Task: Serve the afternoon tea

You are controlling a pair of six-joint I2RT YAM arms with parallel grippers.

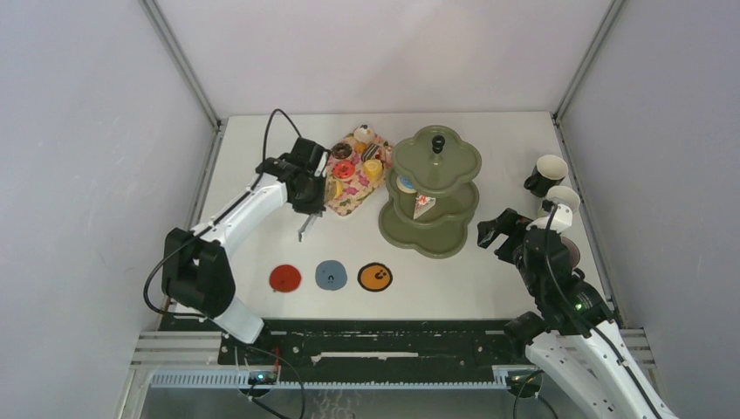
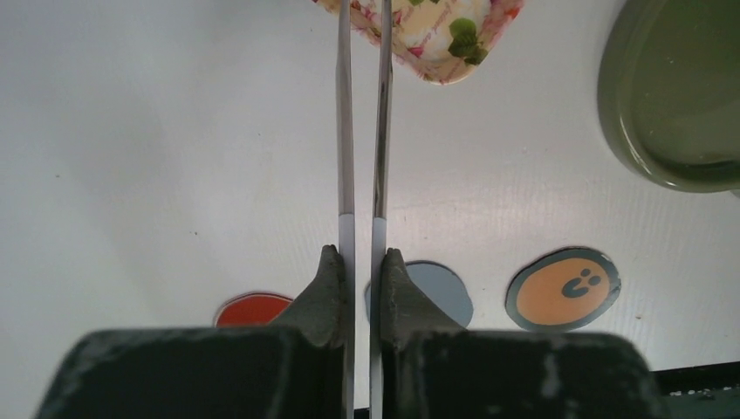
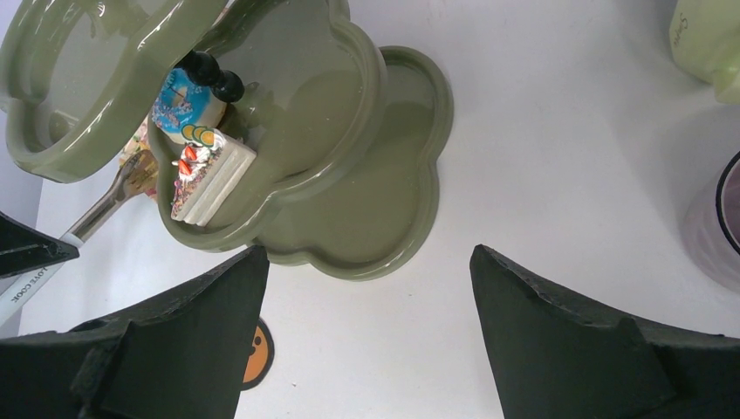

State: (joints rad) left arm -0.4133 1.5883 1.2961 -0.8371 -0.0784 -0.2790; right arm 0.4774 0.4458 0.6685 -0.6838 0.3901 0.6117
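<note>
- Hovering with fingers spread wide and empty, the right gripper (image 1: 490,232) faces the stand (image 1: 429,245), likely lined up for the mugs (image 1: 550,173) nearby.
- The left gripper (image 2: 359,257) clamps the tongs (image 2: 345,131), blades squeezed nearly together over the tray (image 2: 441,63). The tips are in view.
- A donut (image 3: 179,100) and a cake slice (image 3: 208,179) sit on the middle tier, and more treats (image 1: 353,161) wait on the tray.

Open table (image 1: 358,242) lies between coasters (image 1: 331,275) and tray (image 1: 349,202); stand (image 1: 419,237) and mugs (image 1: 550,172) crowd the right.
</note>
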